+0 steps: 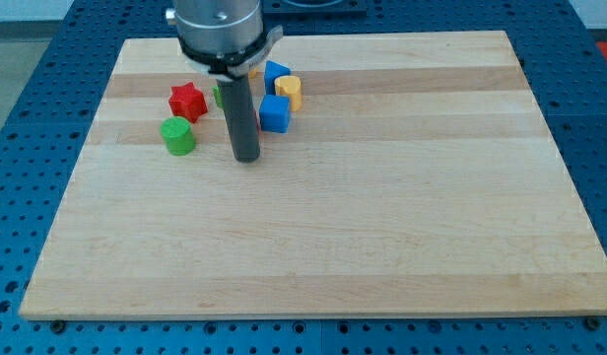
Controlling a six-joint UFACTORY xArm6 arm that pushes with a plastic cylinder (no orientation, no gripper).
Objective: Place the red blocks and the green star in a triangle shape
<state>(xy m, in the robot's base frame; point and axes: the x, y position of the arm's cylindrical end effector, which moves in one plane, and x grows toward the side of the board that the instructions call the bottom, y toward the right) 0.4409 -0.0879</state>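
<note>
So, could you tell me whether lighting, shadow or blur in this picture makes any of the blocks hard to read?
Camera view: light is even, with no glare on the wooden board; shadows are faint; focus is sharp. The rod hides blocks behind it, so only slivers show there; my tip sits right of the green cylinder.

No text, label, brand or number can be read anywhere.

The rod's tip [245,158] rests on the wooden surface [382,217], just right of the green cylinder [178,136]. The red star [187,100] sits above that cylinder. Right of the rod lie two blue blocks [275,113] [275,73] and a yellow block [289,90]
</note>
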